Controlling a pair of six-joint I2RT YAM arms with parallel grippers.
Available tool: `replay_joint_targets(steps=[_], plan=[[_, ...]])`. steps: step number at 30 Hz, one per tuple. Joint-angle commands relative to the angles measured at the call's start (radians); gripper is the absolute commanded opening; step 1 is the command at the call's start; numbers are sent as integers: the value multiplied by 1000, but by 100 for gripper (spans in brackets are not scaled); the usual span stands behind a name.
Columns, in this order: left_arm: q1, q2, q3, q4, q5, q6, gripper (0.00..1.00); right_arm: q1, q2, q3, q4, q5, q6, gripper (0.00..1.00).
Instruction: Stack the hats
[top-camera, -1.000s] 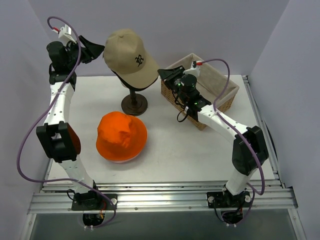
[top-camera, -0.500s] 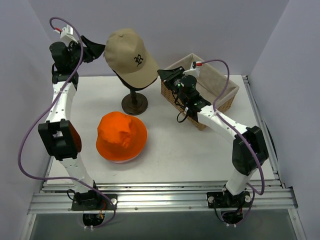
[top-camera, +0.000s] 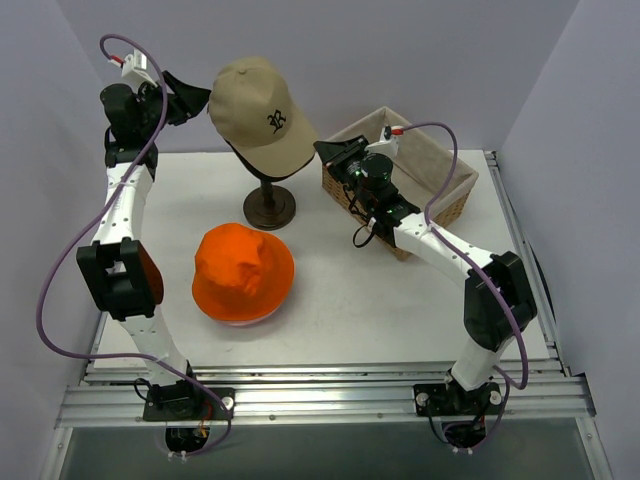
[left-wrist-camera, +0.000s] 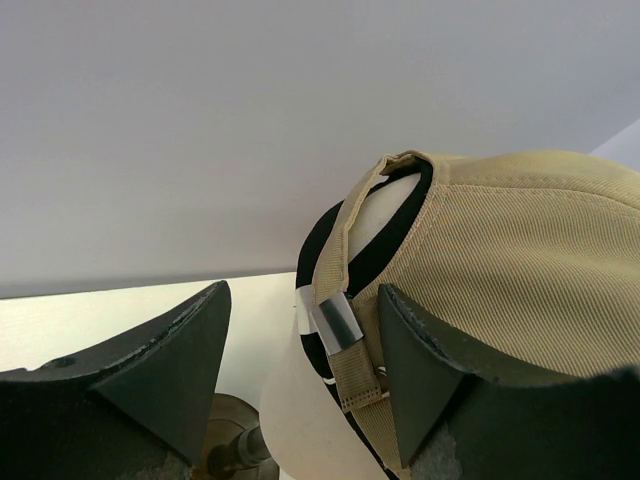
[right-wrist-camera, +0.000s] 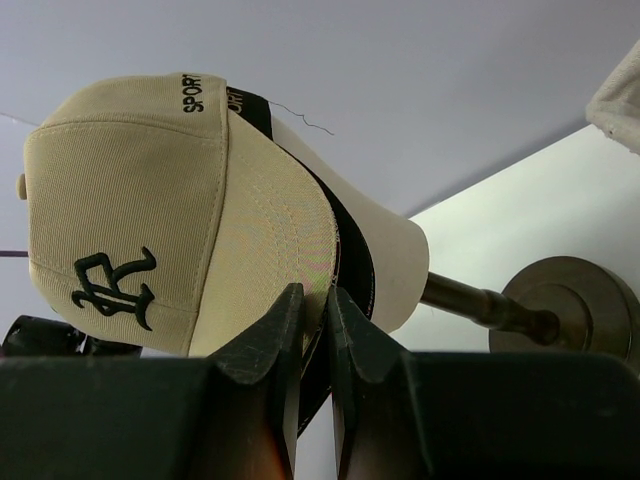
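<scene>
The right gripper (right-wrist-camera: 315, 300) is clamping the tan baseball cap (right-wrist-camera: 150, 200) by its brim. The left gripper (left-wrist-camera: 300, 295) is hovering behind it, jaws spread.

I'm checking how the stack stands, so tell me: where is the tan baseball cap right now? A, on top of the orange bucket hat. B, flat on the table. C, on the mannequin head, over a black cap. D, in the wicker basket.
C: the tan baseball cap sits on the cream mannequin head, with the edge of a black cap showing beneath it.
</scene>
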Motion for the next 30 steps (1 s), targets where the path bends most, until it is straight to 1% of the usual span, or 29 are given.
replay_joint_targets(steps=[1,5,6,7,10,11,13,14,15,17,18,20,22,24,25,26,28,30], plan=[[-21,34,-3,-64,16,41,69,15,4,-14,18,-21,-19,0],[-15,-6,-9,-68,10,43,70,13,-14,-6,9,-13,-30,0],[-10,-14,-9,-78,7,43,71,12,-21,-1,1,-9,-34,0],[-7,-35,-11,-89,-5,43,75,12,-27,0,0,-7,-36,0],[17,-88,-26,-167,-80,40,77,12,-41,12,-19,1,-44,0],[26,-103,-34,-192,-129,35,77,10,-44,14,-22,1,-44,0],[52,-158,-81,-258,-176,14,77,7,-50,17,-28,2,-42,0],[60,-181,-142,-259,-200,9,77,7,-51,19,-31,2,-44,0],[60,-236,-176,-253,-208,4,76,4,-53,20,-34,4,-45,0],[60,-291,-251,-232,-210,-3,73,1,-54,20,-36,2,-44,0],[59,-343,-332,-185,-187,-12,72,-1,-54,20,-36,1,-39,0],[60,-385,-392,-131,-154,-37,69,-4,-54,22,-37,-9,-36,0],[57,-427,-440,-120,-92,-35,68,-4,-59,22,-37,-9,-36,0],[51,-475,-480,-37,-43,-48,67,-2,-64,19,-39,-7,-31,0],[28,-497,-542,3,-3,-52,67,-4,-65,17,-36,-9,-30,0],[17,-512,-569,79,17,-57,67,-4,-67,12,-28,-10,-24,0],[-12,-545,-606,103,36,-48,67,-4,-68,8,-19,-10,-17,0],[-47,-555,-621,89,42,-36,67,-2,-70,6,-14,-12,-8,0]])
